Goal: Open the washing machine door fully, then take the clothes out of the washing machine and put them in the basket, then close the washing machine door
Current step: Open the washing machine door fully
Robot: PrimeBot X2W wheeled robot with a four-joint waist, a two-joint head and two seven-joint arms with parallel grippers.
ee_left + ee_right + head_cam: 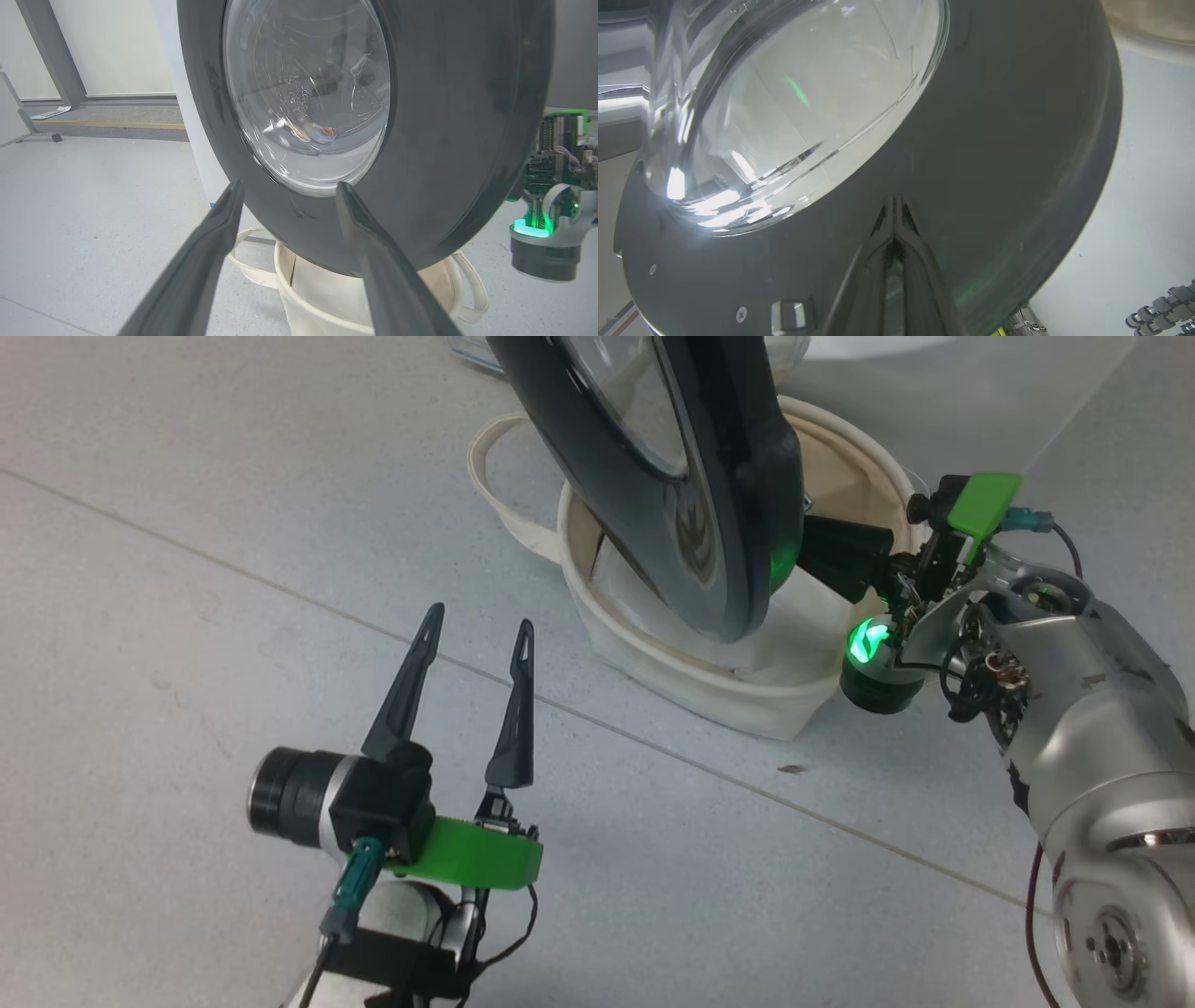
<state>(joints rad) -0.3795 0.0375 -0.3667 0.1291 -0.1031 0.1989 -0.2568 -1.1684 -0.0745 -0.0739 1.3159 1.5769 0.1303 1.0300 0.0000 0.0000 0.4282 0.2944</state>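
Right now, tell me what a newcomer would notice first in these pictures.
The big black-ringed washing machine door, glass bowl in its middle, hangs over the cream basket. Behind it, at the head view's right, the right arm's shut fingers point at the door's ring, with a green light glowing at the wrist. The left arm's fingers stand open, lower left.

Bright, even room light; shadows on the floor point(187, 523) are faint. In the right wrist view white glare burns low on the door point(994, 186) glass, with green glints. Both wrist views bulge at the edges.
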